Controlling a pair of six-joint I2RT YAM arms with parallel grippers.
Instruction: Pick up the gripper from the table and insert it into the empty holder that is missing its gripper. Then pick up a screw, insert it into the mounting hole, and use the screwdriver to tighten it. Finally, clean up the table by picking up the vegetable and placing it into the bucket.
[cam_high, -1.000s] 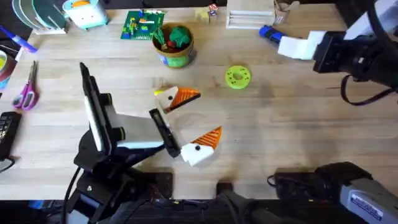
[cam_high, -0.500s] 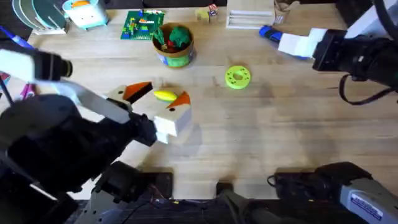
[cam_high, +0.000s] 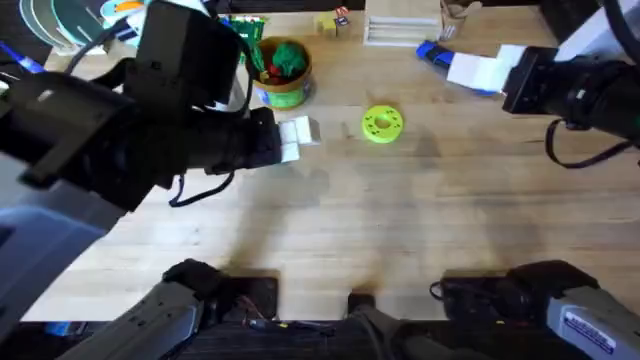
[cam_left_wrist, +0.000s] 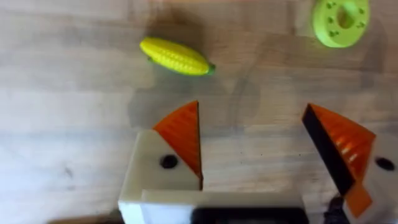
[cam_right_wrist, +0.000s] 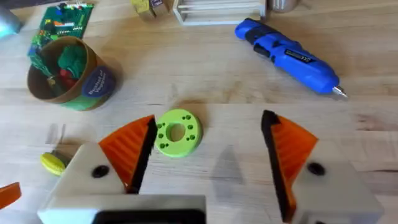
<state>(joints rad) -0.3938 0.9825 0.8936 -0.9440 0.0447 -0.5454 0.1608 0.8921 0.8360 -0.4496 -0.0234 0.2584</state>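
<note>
The yellow vegetable (cam_left_wrist: 176, 56) with its green end lies on the wood just ahead of my left gripper (cam_left_wrist: 261, 137), which hangs open above the table with nothing between its orange pads. Overhead, the left arm is large and dark, and the left gripper (cam_high: 297, 138) sits just in front of the bucket (cam_high: 283, 72). My right gripper (cam_right_wrist: 208, 146) is open and empty at the back right. The blue screwdriver (cam_right_wrist: 289, 56) lies beyond it. The bucket (cam_right_wrist: 68, 74) holds green and red toy pieces. The loose gripper, an empty holder and the screw are out of view.
A lime-green disc (cam_high: 381, 123) lies mid-table, between the bucket and the right arm (cam_high: 565, 85). A green brick plate (cam_high: 232, 40) and a wooden rack (cam_high: 400, 25) stand along the back edge. The near half of the table is bare wood.
My left arm has risen close under the camera and swung toward the back, carrying its open gripper from mid-table to just before the bucket. The right arm has not moved.
</note>
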